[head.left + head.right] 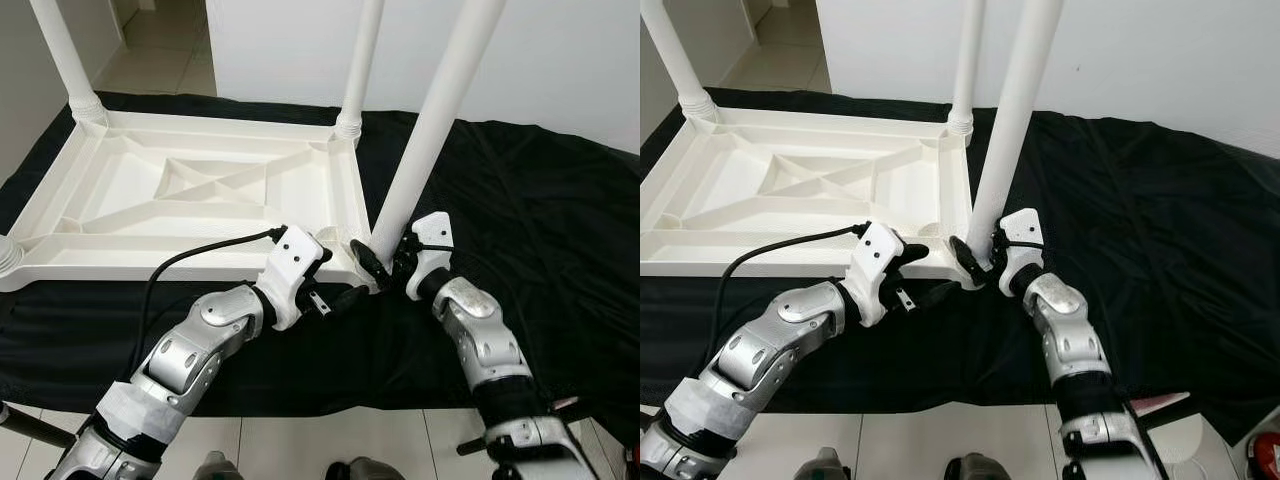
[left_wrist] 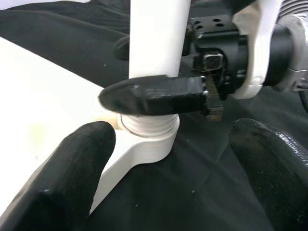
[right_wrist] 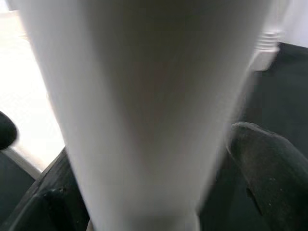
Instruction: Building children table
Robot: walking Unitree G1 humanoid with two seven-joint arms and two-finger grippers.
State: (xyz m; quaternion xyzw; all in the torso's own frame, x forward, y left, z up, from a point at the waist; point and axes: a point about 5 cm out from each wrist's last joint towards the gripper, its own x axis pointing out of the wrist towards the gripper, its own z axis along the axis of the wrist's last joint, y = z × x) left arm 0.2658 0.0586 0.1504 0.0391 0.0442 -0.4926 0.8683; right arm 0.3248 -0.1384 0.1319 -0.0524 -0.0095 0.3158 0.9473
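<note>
A white children's table lies upside down on a black cloth. Upright legs stand at its far left corner and far right corner. At the near right corner a third leg leans slightly, its foot in the corner socket. My right gripper is open around this leg just above the socket, one finger across its front. My left gripper is open beside the same corner, its fingers spread apart and holding nothing. In the right wrist view the leg is close up and blurred.
The cloth's front edge hangs just beyond my arms, with tiled floor below it. A white wall runs behind the table, with a doorway at the far left. The stub of a fourth leg shows at the table's near left corner.
</note>
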